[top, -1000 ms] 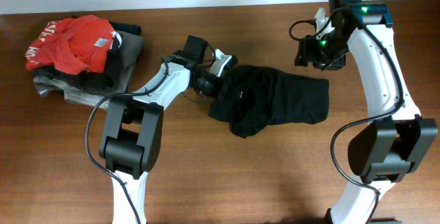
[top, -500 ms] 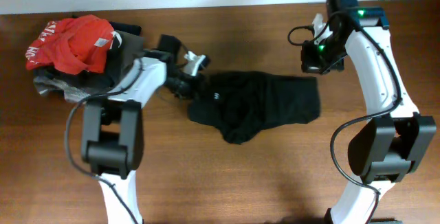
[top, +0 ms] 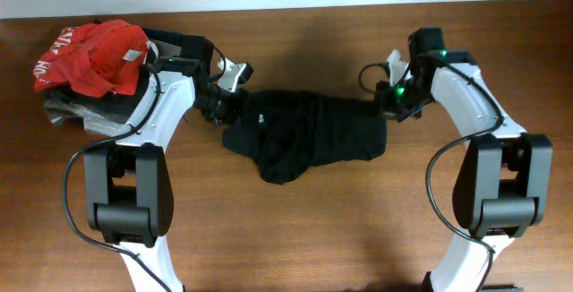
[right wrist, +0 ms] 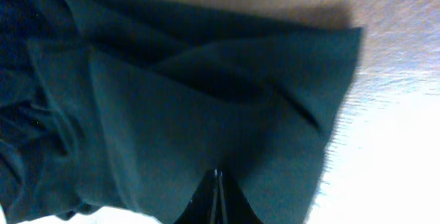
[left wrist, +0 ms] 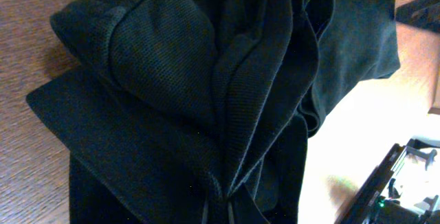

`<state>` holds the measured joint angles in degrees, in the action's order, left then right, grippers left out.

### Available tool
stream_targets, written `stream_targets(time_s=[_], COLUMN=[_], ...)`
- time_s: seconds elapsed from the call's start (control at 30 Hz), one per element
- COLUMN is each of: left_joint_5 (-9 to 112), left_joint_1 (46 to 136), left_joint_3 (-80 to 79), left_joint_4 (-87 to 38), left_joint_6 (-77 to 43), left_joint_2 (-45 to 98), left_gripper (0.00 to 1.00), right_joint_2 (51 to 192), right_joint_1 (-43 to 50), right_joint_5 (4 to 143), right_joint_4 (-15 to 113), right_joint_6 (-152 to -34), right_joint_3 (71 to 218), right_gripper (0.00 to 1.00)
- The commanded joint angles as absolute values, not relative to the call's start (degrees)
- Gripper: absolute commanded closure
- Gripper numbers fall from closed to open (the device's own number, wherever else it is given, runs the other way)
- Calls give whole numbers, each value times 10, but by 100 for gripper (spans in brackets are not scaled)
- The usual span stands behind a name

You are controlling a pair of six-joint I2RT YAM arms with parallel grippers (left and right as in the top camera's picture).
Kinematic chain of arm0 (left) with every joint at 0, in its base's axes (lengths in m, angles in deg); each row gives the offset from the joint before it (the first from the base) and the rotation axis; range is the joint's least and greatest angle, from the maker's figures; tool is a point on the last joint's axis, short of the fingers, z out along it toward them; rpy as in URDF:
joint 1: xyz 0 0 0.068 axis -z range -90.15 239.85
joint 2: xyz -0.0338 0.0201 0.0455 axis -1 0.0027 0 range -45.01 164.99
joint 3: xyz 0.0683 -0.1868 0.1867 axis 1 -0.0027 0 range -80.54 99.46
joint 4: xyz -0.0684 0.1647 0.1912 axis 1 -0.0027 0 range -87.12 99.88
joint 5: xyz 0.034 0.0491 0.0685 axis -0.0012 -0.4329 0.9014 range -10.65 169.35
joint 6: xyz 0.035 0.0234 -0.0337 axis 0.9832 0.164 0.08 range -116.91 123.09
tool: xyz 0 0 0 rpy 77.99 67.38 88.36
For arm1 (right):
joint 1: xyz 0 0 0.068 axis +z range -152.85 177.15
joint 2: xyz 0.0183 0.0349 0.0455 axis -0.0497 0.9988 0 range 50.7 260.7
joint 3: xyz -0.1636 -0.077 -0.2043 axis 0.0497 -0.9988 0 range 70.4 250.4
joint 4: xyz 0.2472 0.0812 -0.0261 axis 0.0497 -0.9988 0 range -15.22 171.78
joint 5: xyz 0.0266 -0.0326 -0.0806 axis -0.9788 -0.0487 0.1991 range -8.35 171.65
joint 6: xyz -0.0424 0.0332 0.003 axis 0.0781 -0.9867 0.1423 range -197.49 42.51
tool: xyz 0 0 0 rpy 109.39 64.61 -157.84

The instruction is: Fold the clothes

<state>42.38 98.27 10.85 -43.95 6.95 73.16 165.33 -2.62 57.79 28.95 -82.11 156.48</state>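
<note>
Overhead: black shirt (top: 309, 135) lies bunched at centre of desk (top: 358, 229); left end effector (top: 233, 111) pinches its left edge, right end effector (top: 383, 113) is shut above its right edge. Judgement: pinch right edge too, then draw both ends apart evenly and low, flattening wrinkles before any fold.

no legible text, white print on red garment (top: 100, 52) unreadable

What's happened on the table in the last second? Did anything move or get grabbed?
The left gripper, shut on the black shirt, has dragged it leftward, toward the pile of clothes. The right gripper has swung down and left to the shirt's right edge and is now shut above it, holding nothing. The pile, with the red garment on top, has not shifted.
</note>
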Motion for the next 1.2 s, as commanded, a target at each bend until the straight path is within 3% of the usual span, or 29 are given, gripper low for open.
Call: stream_targets(time_s=[0.0,0.4,0.7,0.97,1.17], left_joint_5=[427,427,452,542,602], left_joint_1=[979,1019,1132,1201,1237], left_joint_3=[125,232,233,233,233], left_joint_4=[-448,-510,-430,-370,-312], left_joint_6=[83,36,-31,-89,-109], left_joint_2=[712,706,706,706,715], left_gripper=[99,99,99,99,99], right_joint_2=[1654,1659,1704,1725,1719], right_joint_1=[-14,-15,-15,-15,-35], right_joint_5=[554,569,566,542,459], right_joint_4=[307,458,477,485,517], right_joint_6=[-839,-913,-915,-915,-928], right_joint_3=[1525,1412,1412,1412,1417], right_gripper=[96,96,96,96,96])
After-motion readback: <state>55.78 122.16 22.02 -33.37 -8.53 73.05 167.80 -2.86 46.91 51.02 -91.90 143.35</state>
